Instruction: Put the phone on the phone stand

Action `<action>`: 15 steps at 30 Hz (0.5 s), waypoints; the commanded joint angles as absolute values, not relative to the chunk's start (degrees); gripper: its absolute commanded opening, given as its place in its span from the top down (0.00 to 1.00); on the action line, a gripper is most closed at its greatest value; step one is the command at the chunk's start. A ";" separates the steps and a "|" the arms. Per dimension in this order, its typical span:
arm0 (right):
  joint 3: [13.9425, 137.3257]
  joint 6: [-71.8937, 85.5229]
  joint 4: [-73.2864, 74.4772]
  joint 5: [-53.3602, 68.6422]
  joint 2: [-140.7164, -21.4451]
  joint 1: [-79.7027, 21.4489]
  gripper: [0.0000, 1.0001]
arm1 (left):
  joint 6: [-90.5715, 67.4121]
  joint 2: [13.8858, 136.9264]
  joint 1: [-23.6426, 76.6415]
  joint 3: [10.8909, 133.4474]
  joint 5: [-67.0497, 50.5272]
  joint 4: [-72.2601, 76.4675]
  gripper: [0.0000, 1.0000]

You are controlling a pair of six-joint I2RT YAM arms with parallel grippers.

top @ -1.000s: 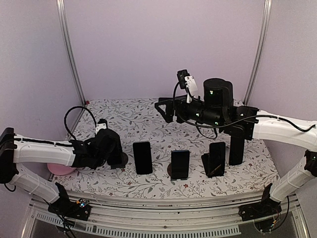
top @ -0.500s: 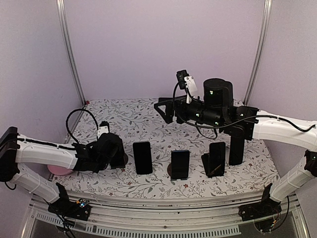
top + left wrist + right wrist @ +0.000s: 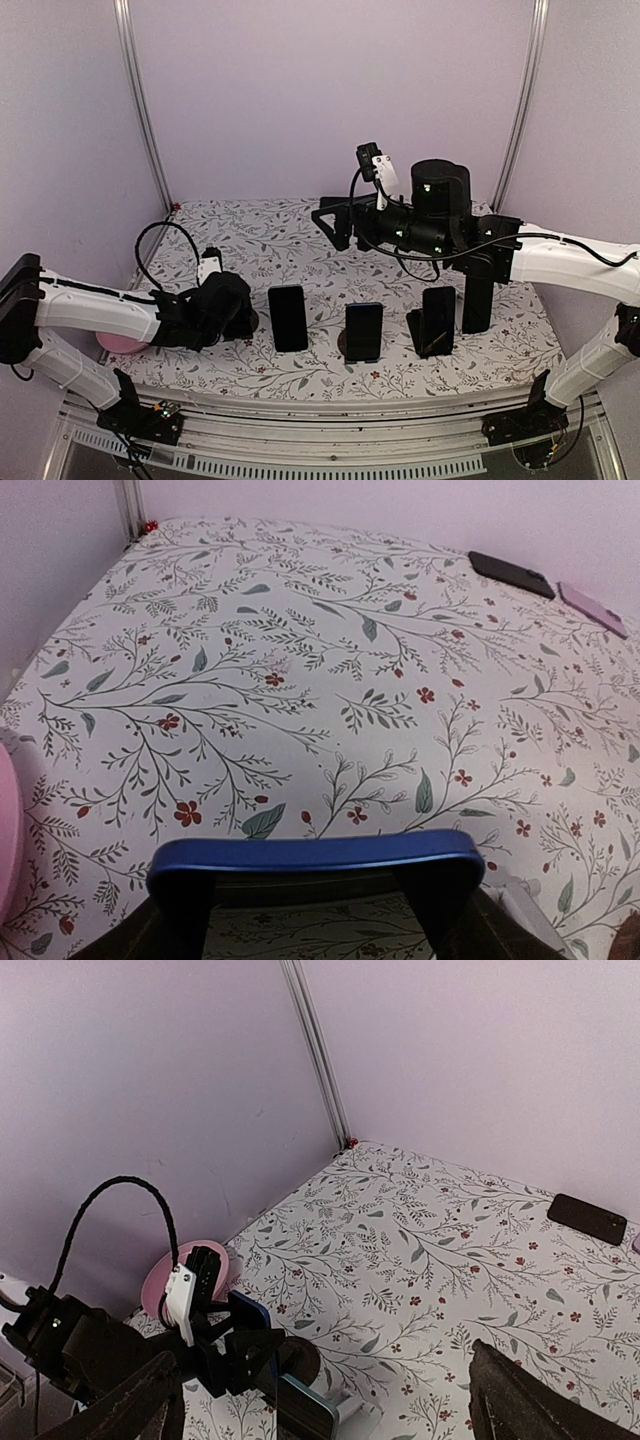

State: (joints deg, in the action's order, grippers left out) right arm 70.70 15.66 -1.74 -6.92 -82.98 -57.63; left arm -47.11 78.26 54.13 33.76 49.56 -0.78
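Left arm's fingers (image 3: pixel 505 935) are clenched across the width of a blue-edged phone (image 3: pixel 315 850), gripping its sides and leaving the lower edge free to seat. The phone is held upright, low over the floral-patterned surface (image 3: pixel 300 660), at the dark round stand (image 3: pixel 300 1358) at the left end of the row. Cannot tell whether the two touch, or whether it is seated. Other dark phones (image 3: pixel 288 318) stand propped to the right. Right arm's fingers (image 3: pixel 515 1400) are spread wide, holding nothing, parked high, probably to keep clear and let its camera overlook the placement.
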 commanded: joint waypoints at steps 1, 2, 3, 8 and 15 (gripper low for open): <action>70.01 15.45 -2.59 -6.57 -81.44 -57.30 0.01 | -46.89 78.50 55.27 33.95 51.59 0.62 0.57; 70.05 15.47 -2.61 -6.59 -81.40 -57.26 0.01 | -46.71 78.55 55.28 33.93 51.53 0.64 0.57; 70.05 15.47 -2.63 -6.51 -81.47 -57.30 0.01 | -46.53 78.52 55.28 33.89 51.39 0.64 0.56; 70.56 15.32 -2.54 -6.21 -81.76 -57.30 0.01 | -46.53 78.56 55.38 33.58 50.98 0.68 0.52; 71.18 15.12 -2.21 -5.88 -82.24 -57.27 0.01 | -46.07 78.88 55.46 33.60 50.81 0.78 0.46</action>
State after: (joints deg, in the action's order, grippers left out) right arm 70.70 15.62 -1.74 -6.72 -82.98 -57.63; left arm -46.72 78.48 54.50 33.76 49.54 -0.78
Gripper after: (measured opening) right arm 0.989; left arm 0.733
